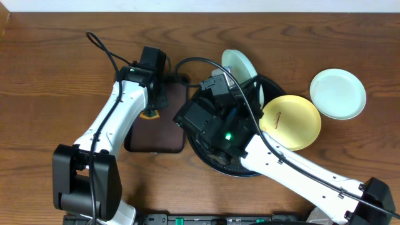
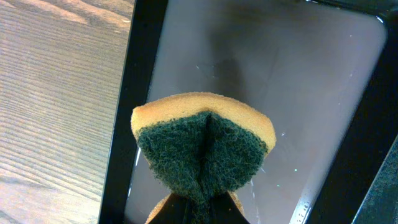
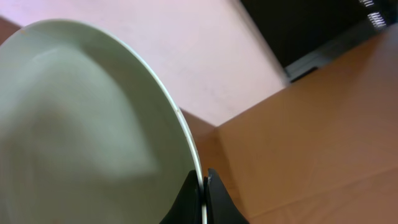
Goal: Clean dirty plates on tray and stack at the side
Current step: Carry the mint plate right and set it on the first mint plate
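Brown wood-grain table (image 1: 56, 75) fills the overhead view, with both arm bases at its near edge. Nearest lies the black tray (image 1: 215, 165), round and mostly hidden under the right arm. Left of it, close alongside, sits the brown rectangular tray (image 1: 156, 140).

The yellow plate (image 1: 292, 124) rests at the black tray's right side, its left edge overlapping the rim, a thin dark smear near its middle.

Above the brown tray hangs the left gripper (image 2: 199, 211), its fingers pinching a sponge (image 2: 205, 149). The sponge is folded, green scrub side facing the camera and yellow foam arching over the top. Whether it touches the tray below cannot be told.

Farther out and well to the right, the second mint plate (image 1: 338, 94) lies flat on the bare wood, apart from the yellow one.

Farthest, over the black tray's far rim, the right gripper (image 3: 203, 190) pinches the held mint plate (image 3: 87, 137) by its edge. The plate stands tilted up off the tray, its rim running between the two dark fingertips and its body spreading away to one side of them.
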